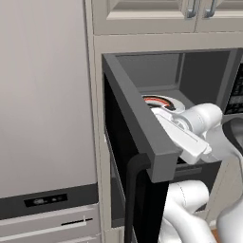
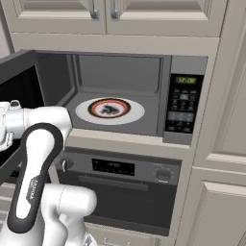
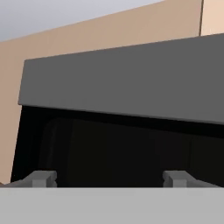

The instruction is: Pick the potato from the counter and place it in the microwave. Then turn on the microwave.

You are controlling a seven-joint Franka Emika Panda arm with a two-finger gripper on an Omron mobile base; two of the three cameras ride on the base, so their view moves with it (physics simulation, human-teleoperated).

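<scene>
Two light grey fingertips (image 3: 41, 178) of the tool (image 3: 109, 180) are held wide apart facing the microwave's (image 2: 120, 77) swung-open door (image 1: 137, 137), while the potato (image 2: 111, 109) is seen as a dark lump on the plate (image 2: 109, 110) at 6 o'clock inside the cavity.

Even, soft rendered light is falling everywhere, leaving no glare. The microwave (image 2: 120, 96) cavity is lying in dim shade, and its door (image 3: 122, 131) glass is reading flat black. Edges are looking slightly soft.
</scene>
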